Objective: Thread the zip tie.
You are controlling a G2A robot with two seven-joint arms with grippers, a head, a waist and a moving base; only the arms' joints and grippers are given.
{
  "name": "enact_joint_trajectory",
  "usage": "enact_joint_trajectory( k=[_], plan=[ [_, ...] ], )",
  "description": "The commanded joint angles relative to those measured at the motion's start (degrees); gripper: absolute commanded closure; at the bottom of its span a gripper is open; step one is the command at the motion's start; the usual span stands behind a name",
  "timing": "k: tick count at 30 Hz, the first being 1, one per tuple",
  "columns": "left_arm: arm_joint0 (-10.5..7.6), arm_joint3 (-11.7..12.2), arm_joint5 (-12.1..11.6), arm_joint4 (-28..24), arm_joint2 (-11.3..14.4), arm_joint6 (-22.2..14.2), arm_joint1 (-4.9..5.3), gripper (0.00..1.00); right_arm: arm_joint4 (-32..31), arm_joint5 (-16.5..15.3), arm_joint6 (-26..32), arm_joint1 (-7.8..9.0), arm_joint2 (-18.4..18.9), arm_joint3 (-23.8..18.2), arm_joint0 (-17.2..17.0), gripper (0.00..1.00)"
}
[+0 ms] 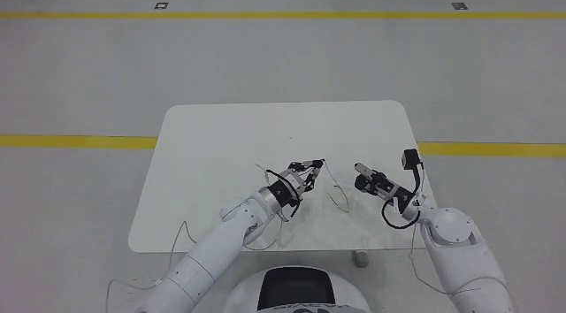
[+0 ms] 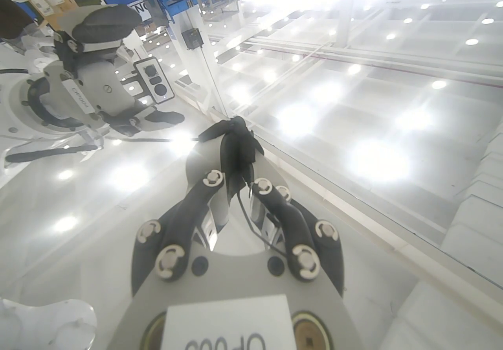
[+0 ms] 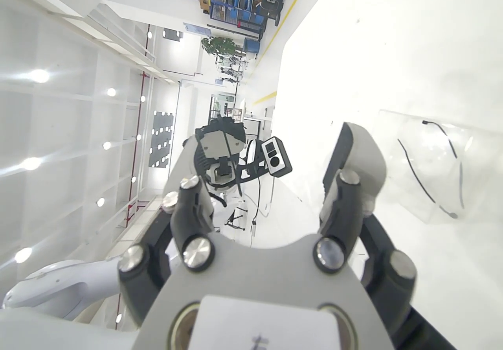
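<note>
- The table (image 1: 221,163) is a smooth white slab with rounded corners.
- At roughly 4 o'clock from the table's middle there's a crinkly clear plastic bag (image 3: 424,139) lying flat, with a few thin black ties (image 3: 416,178) curled up inside it.
- The zip tie (image 2: 244,212) is a skinny black strap. It's pinched in the left tool (image 2: 235,139), whose black-tipped fingers are pressed together on it, up off the table near the middle.
- The left arm comes in from 7 o'clock with its wrist rolled over, so its camera stares at the ceiling lights.
- The right tool (image 3: 267,163) sits at 3 o'clock from the left one, a gap apart, with its fingers spread wide and nothing in them. The bag is just beside it.
</note>
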Motion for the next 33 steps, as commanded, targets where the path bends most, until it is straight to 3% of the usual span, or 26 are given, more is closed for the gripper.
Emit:
enact_joint_trajectory(
  k=[1,6,9,10,12,18,26,30,33],
  plan=[
    [0.01,0.0,-0.08,0.21,0.04,0.18,0.0,1.0,-0.23,0.28,-0.92,-0.02,-0.1,-0.08,-0.04,0.0],
    [-0.42,0.12,-1.61,9.1,1.53,6.11,0.34,1.0,-1.55,0.49,-2.78,0.34,0.87,0.48,0.05,0.0],
    [-0.65,0.94,-0.07,10.5,2.16,8.25,0.35,1.0,-2.01,0.32,-2.63,0.64,1.75,0.62,0.15,0.0],
    [-0.91,1.07,-0.21,11.64,2.37,8.62,0.37,1.0,-1.79,0.14,-2.74,0.71,2.06,0.82,0.09,0.0],
    [-0.96,0.47,-2.37,14.54,2.77,6.01,0.46,1.0,-1.79,0.14,-2.74,0.71,2.06,0.82,0.09,0.0],
    [-0.95,0.46,-2.52,14.77,2.79,6.22,0.47,1.0,-1.79,0.14,-2.74,0.71,2.06,0.82,0.09,0.0],
    [-0.42,-1.95,-6.43,22.36,3.27,16.57,0.6,1.0,-3.74,0.32,-5.22,0.82,1.31,-0.07,-0.33,0.0],
    [0.18,-2.96,-7.31,24.85,3.13,18.53,0.78,1.0,-4.25,0.56,-5.82,0.94,1.13,-0.29,-0.41,0.0],
    [0.81,-3.48,-7.45,24.55,2.68,17.44,0.9,1.0,-4.47,0.77,-6.13,1.01,0.93,-0.27,-0.25,0.0]
  ],
)
